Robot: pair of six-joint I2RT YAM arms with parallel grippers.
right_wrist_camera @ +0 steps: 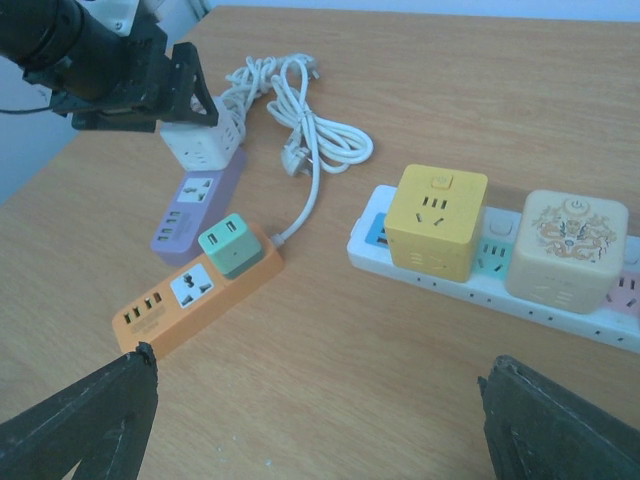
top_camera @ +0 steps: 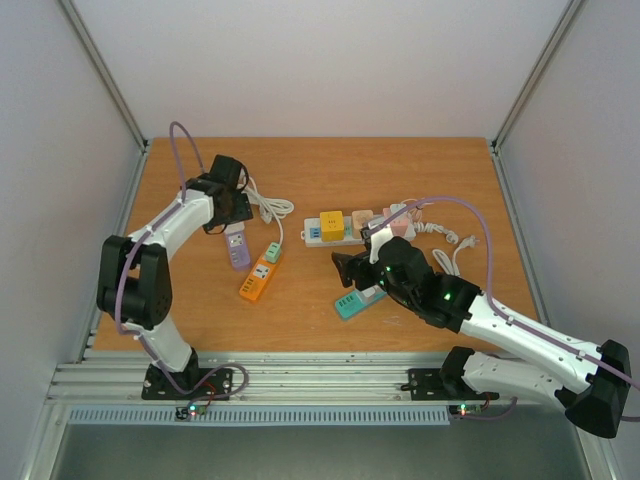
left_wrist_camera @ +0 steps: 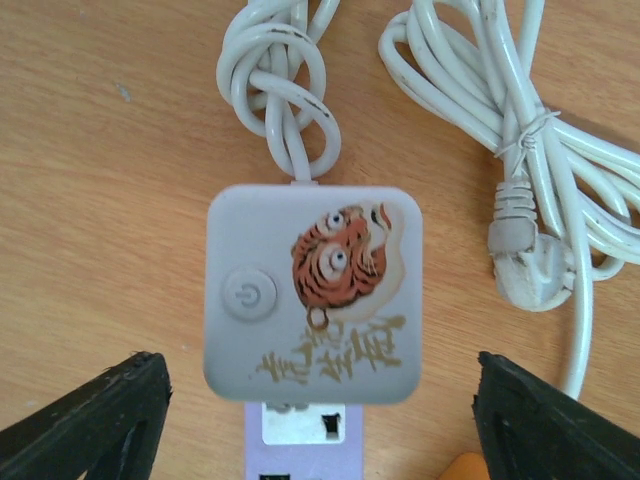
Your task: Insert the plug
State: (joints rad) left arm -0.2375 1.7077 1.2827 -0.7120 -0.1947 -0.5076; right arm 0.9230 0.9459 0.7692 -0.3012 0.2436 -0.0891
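**Seat the cube square on the strip**

My left pincer (left_wrist_camera: 318, 400) hangs open astride the white tiger cube (left_wrist_camera: 312, 292), which sits on the end of the purple strip (left_wrist_camera: 300, 450). If it isn't fully home, I'd press straight down — clear of the knotted cord (left_wrist_camera: 280, 90). My right pincer (right_wrist_camera: 320, 400) is open and empty.

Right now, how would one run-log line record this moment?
left gripper: open, astride tiger cube | tiger cube: on purple strip | right gripper: open, empty
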